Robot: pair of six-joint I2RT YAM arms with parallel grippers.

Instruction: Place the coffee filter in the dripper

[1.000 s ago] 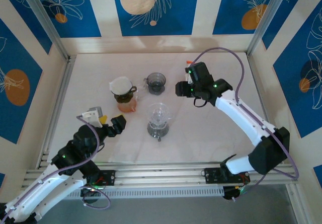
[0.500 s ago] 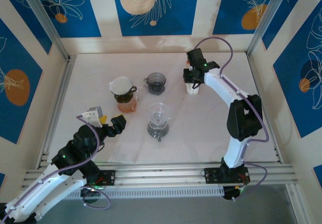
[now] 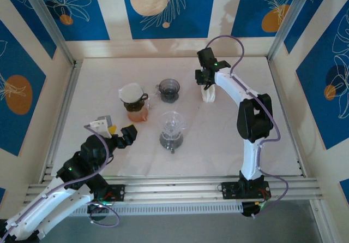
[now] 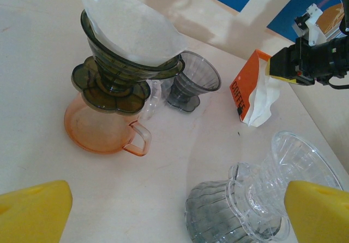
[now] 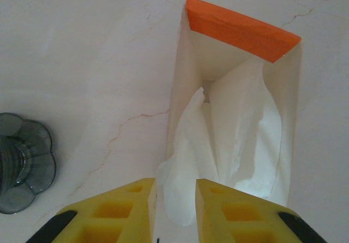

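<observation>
White coffee filters [image 5: 188,150] spill from an open white packet with an orange end [image 5: 240,30], lying at the back right [image 3: 209,95]. My right gripper [image 5: 175,185] reaches down at the packet [image 3: 206,87], its yellow fingers closing around the sticking-out edge of one coffee filter. A clear dripper [image 3: 173,124] stands empty on a ribbed glass carafe [image 4: 229,215] mid-table. A dark green dripper [image 4: 131,63] on an orange carafe [image 4: 101,131] holds a white filter [image 4: 131,27]. My left gripper [image 4: 174,210] hangs open near the front left [image 3: 119,132], with nothing in it.
A small grey dripper [image 3: 169,89] stands alone between the green dripper and the packet, left of my right gripper [image 5: 22,166]. Aluminium rails [image 3: 62,112] frame the white table. Bare table lies in front of the carafes and along the right side.
The right arm swung its gripper back to the filter packet and its jaws narrowed around a filter edge. The left arm and the drippers have not moved.
</observation>
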